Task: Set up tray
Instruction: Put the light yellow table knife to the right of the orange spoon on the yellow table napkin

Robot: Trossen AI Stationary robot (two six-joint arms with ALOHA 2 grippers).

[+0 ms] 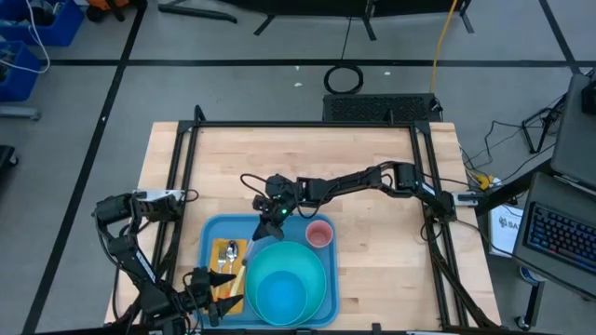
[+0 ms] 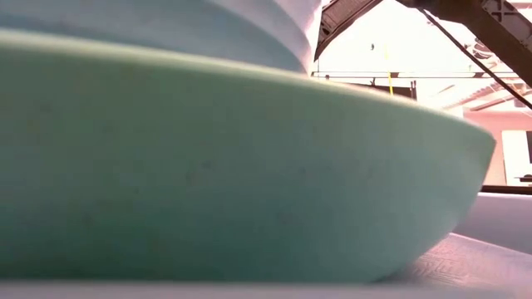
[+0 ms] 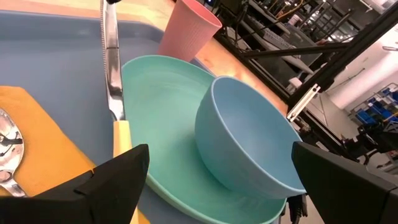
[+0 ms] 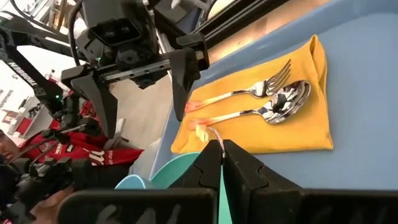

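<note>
Here, left hand [image 1: 216,296] open beside tray [image 1: 212,233]; right hand [image 1: 270,216] closed above tray, gripping the knife by its blade

We find the tray [image 1: 212,233] on the table [image 1: 372,167], carrying everything but the knife. On it lies the napkin [image 4: 298,118], with fork [image 4: 261,87] and spoon [image 4: 280,106] side by side on top. Beside the napkin sits the plate [image 3: 161,124], the bowl [image 3: 242,137] in it, and the cup [image 3: 186,31] stands beyond the plate. A knife [image 3: 112,68] is held up by the right fingers — straight ahead of the left fingers [image 3: 112,180]. The right fingers [image 4: 211,168] hang above the plate's rim — the napkin ahead of them.
</note>
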